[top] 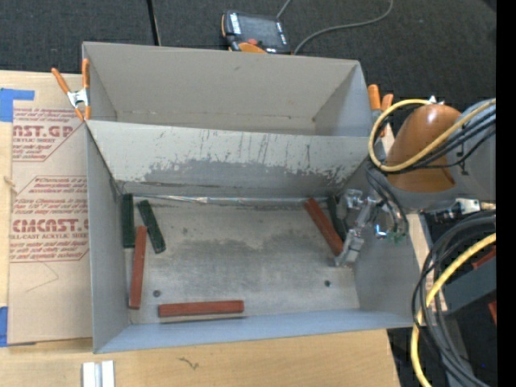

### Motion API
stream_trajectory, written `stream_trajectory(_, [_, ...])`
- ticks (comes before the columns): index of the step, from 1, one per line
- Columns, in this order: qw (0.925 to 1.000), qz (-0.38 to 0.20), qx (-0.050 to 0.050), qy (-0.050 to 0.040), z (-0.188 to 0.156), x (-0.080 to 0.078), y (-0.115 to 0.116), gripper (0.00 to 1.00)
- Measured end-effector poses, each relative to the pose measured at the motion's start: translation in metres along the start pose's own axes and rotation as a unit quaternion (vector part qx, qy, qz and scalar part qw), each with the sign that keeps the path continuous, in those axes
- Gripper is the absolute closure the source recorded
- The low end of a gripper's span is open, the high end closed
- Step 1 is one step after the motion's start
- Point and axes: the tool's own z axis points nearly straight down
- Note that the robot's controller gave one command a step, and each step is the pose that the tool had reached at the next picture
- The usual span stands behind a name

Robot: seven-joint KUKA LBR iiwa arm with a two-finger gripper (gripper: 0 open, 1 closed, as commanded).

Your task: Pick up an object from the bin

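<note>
Camera view: gripper (349, 251) sits low by the bin's (242, 95) right wall; we can't tell if it's open or closed. Just to its left, maybe touching, lies a slanted red-brown stick (322, 225). We judge it light, stiff, prob. smooth, so grab across the narrow width at mid-length. Green sticks (151, 226) & a red-brown bar (201, 308) lie well apart, far left.

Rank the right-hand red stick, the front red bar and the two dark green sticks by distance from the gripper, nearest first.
1. Red stick, slanted at the right, just beside the gripper.
2. Red bar, lying flat along the front.
3. Tilted green stick and upright green stick, far left: too close to call.
</note>
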Motion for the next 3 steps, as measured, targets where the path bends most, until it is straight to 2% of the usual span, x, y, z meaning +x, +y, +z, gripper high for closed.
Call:
stream_trajectory(1, [0.9960, 0.090, 0.000, 0.0023, 0.001, 0.005, 0.024, 0.00])
stream_trajectory(2, [0.9959, 0.090, -0.002, 0.0017, -0.002, 0.004, 0.025, 1.00])
stream_trajectory(3, [0.9969, 0.078, 0.000, -0.0018, -0.152, 0.012, 0.035, 1.00])
